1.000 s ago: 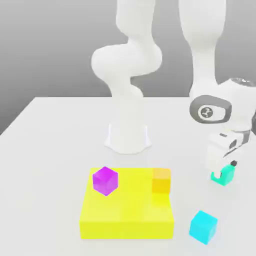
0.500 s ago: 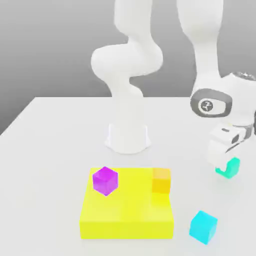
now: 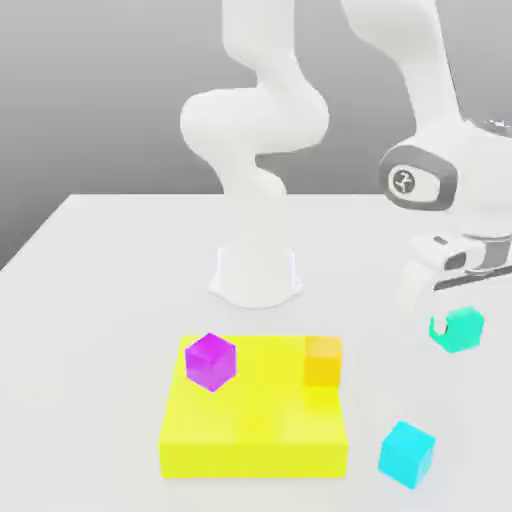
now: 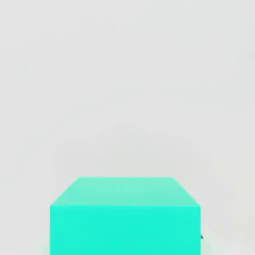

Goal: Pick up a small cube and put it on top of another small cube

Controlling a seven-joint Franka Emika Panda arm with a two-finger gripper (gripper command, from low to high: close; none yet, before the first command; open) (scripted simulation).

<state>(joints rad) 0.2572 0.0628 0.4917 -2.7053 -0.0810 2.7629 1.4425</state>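
Since a second ago your pincer has lifted the teal cube off the tabletop, pinching it well apart from the cyan cube; watch it, because a hold high on the cube could let it slip mid-carry.

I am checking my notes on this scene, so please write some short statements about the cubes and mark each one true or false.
1. The teal cube is lifted off the table. True.
2. The light cyan cube sits on the yellow block. False: it rests on the table, off the block's right end in the exterior view.
3. A magenta cube is on the yellow block. True.
4. The teal cube is stacked on the light cyan cube. False: they are apart.
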